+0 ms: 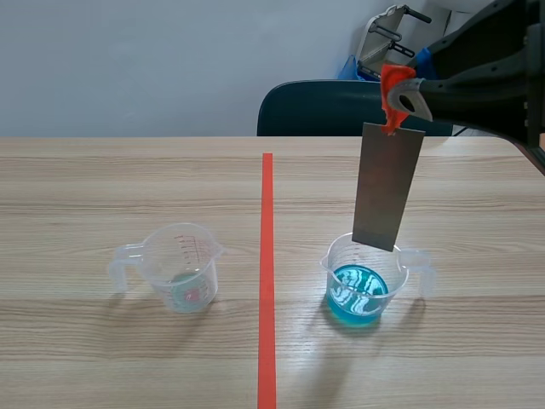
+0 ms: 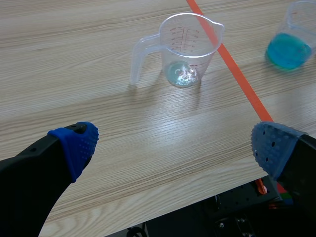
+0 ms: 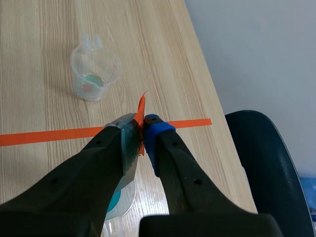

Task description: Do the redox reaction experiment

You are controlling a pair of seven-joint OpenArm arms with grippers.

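- My right end effector (image 1: 397, 95) is clamped on an orange tab (image 1: 390, 83) fixed to the top of a grey metal strip (image 1: 388, 187), raised well above the surface (image 1: 102, 187).
- The strip hangs almost upright, slightly tilted, from that tab.
- Its lower edge is over the far rim of the right-hand measuring cup (image 1: 334, 271). I cannot tell whether the edge sits below the rim.
- This cup is clear plastic and holds blue liquid (image 1: 358, 294). The strip is not touching the liquid.
- The cup stands upright to the right of the orange tape line (image 1: 266, 256), with its handle pointing right.
- My left end effector (image 2: 173, 143) has its fingers wide apart with nothing between them, low over the near part of the surface.
- Ahead of it stands the left-hand measuring cup (image 1: 183, 256), clear plastic with red markings. It is upright, with its handle pointing left and only a thin pale film at the bottom.
- The two cups are well apart, one on each side of the tape line.
- A dark chair (image 1: 315, 106) stands behind the far edge of the surface.
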